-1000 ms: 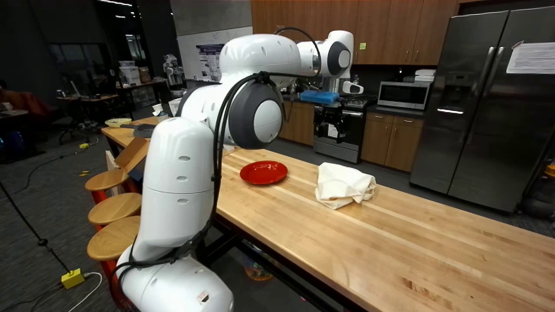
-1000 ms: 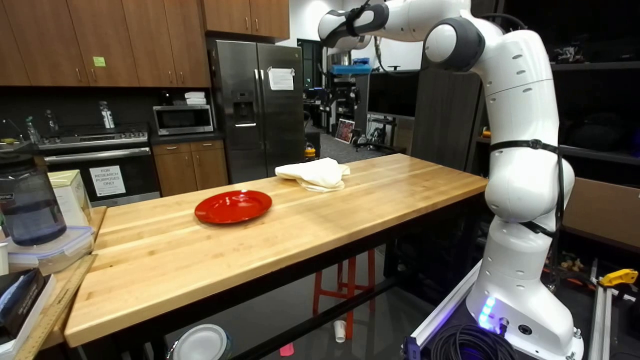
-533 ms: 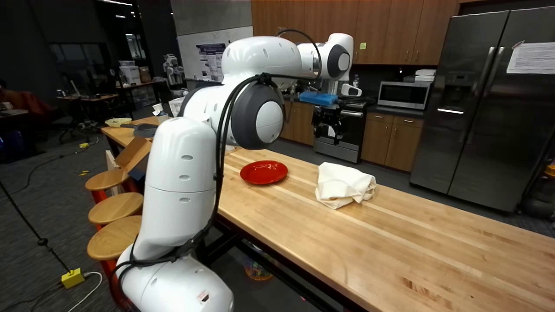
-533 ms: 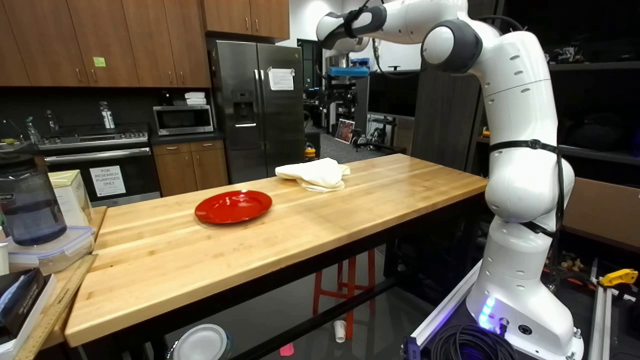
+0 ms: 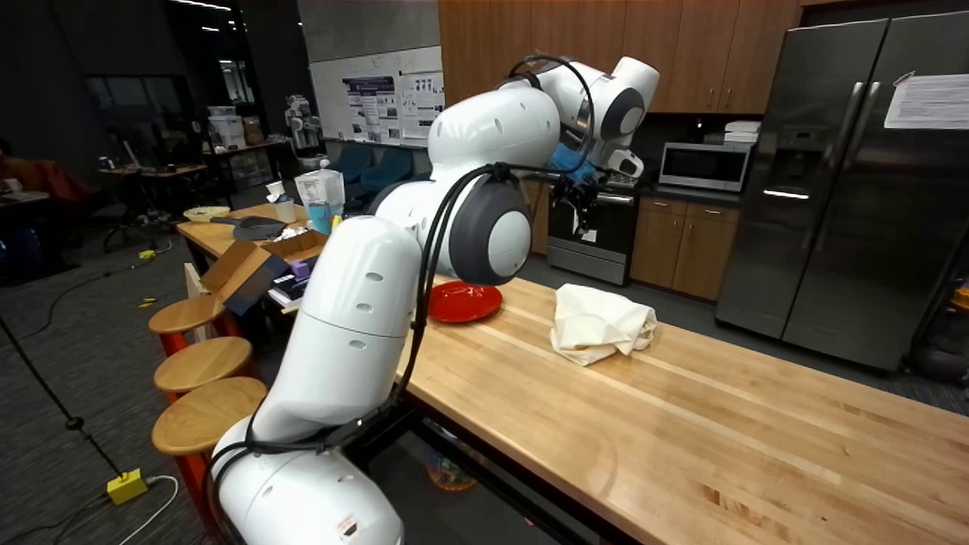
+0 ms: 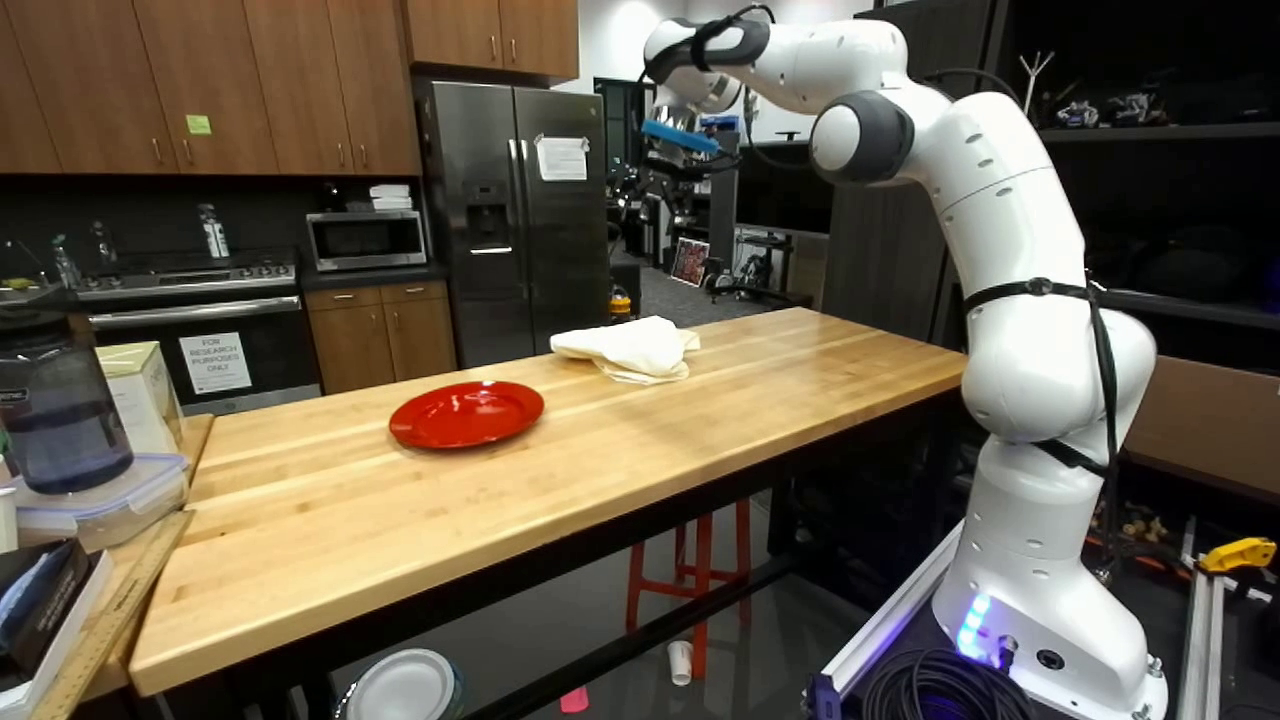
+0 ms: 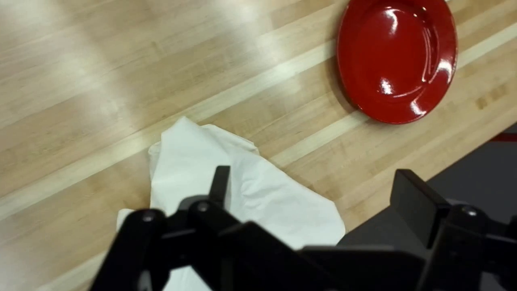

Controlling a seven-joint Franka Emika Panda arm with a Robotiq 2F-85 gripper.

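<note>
My gripper is open and empty, held high above the table with its hand tilted; it shows in an exterior view (image 5: 581, 212), in an exterior view (image 6: 680, 195) and in the wrist view (image 7: 313, 180). A crumpled cream cloth lies on the table in both exterior views (image 5: 602, 324) (image 6: 635, 347). In the wrist view the cloth (image 7: 278, 202) is below the gripper, partly hidden by the left finger (image 7: 220, 182); the gripper is apart from it. A glossy red oval-looking plate (image 5: 465, 303) (image 6: 467, 413) (image 7: 394, 60) lies flat on the table beyond the cloth.
The wooden table (image 5: 719, 446) has an edge with dark floor beyond it. A side surface holds a water jug (image 6: 60, 410) and a lidded plastic container (image 6: 110, 495). Wooden stools (image 5: 200, 359) stand beside the table. A fridge (image 5: 870, 189) and stove (image 5: 594, 235) are behind.
The arm's elbow has leaned forward and lowered, and the hand has tilted from pointing straight down to slanted. The cloth and the plate have not moved.
</note>
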